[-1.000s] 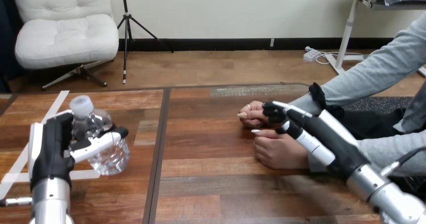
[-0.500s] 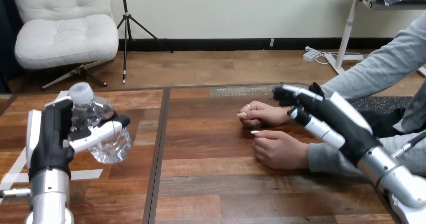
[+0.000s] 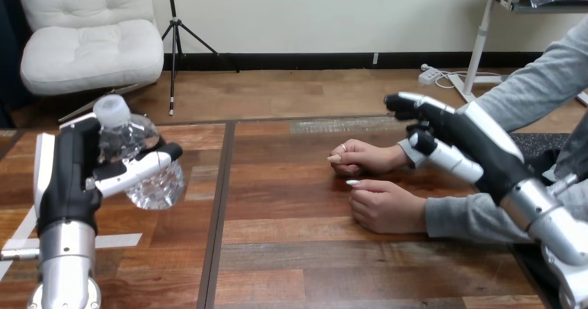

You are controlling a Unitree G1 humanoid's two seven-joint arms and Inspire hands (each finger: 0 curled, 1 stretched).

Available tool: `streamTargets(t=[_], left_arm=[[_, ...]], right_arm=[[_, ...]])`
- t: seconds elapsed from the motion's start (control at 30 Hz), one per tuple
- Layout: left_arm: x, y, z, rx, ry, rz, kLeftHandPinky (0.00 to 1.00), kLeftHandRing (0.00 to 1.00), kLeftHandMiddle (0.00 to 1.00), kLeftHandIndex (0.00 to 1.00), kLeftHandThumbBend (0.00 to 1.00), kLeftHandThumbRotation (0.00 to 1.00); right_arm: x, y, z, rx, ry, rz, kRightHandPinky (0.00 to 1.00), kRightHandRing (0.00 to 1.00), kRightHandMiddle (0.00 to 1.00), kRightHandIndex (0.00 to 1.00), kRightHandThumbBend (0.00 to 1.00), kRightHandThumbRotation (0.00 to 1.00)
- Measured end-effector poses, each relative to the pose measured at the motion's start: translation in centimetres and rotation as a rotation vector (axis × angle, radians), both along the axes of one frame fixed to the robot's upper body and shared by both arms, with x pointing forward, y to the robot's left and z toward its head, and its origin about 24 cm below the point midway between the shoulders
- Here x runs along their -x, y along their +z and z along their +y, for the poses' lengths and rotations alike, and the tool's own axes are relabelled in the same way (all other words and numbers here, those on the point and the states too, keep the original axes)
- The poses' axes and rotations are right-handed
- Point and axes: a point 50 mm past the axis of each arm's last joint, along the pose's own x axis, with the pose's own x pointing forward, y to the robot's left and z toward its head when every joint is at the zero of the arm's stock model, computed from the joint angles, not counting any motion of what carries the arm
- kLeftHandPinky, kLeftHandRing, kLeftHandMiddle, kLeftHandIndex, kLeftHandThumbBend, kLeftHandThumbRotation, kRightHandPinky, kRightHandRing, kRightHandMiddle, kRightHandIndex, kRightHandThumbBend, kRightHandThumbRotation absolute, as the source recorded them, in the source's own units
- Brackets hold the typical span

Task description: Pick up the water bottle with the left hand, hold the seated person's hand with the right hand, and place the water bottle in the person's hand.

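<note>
Now the left robot hand [image 3: 66,184] clasps the water bottle [image 3: 139,163] above the desk [image 3: 291,253]; the right robot hand [image 3: 451,139], slack-fingered and empty, overhangs the person's wrist [image 3: 409,155].

You cannot see the far side of the water bottle [image 3: 156,188]. The left hand [image 3: 68,184] covers its left flank, the thumb lying across its front hides a band of it, and the fingers behind it are out of your sight. The left arm is cut off by the bottom edge. The right hand [image 3: 478,146] stands in front of the wrist of the person's farther hand [image 3: 364,158], so you cannot tell whether it touches that wrist. The sleeve behind the person's nearer hand [image 3: 385,208] is partly covered by the right arm, which leaves at the lower right corner. The tabletop [image 3: 312,253] is cut by the left and bottom edges.
</note>
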Motion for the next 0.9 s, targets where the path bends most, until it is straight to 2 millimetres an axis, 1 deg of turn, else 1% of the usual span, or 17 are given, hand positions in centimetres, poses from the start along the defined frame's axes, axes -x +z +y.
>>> streamTargets(t=[0.27, 0.47, 0.67, 0.9], left_arm=[[-0.1, 0.6, -0.2, 0.0, -0.011, -0.024, 0.28, 0.33, 0.39, 0.41, 0.73, 0.0], [-0.1, 0.7, -0.4, 0.008, -0.017, -0.031, 0.27, 0.33, 0.39, 0.41, 0.74, 0.0], [-0.1, 0.7, -0.4, 0.014, -0.021, -0.034, 0.27, 0.33, 0.39, 0.41, 0.74, 0.0], [0.0, 1.0, -0.7, 0.023, -0.026, -0.047, 0.27, 0.33, 0.39, 0.41, 0.74, 0.0]], right_arm=[[-0.7, 1.0, 0.0, 0.03, -0.013, -0.043, 0.81, 0.87, 0.87, 0.86, 1.0, 1.0], [-1.0, 1.4, -0.1, 0.081, -0.021, -0.054, 0.77, 0.85, 0.87, 0.87, 1.0, 1.0], [-1.3, 1.3, -0.4, 0.123, -0.036, -0.044, 0.77, 0.85, 0.87, 0.87, 1.0, 0.99], [-1.4, 0.7, -0.6, 0.184, -0.05, -0.018, 0.78, 0.85, 0.88, 0.88, 1.0, 0.96]])
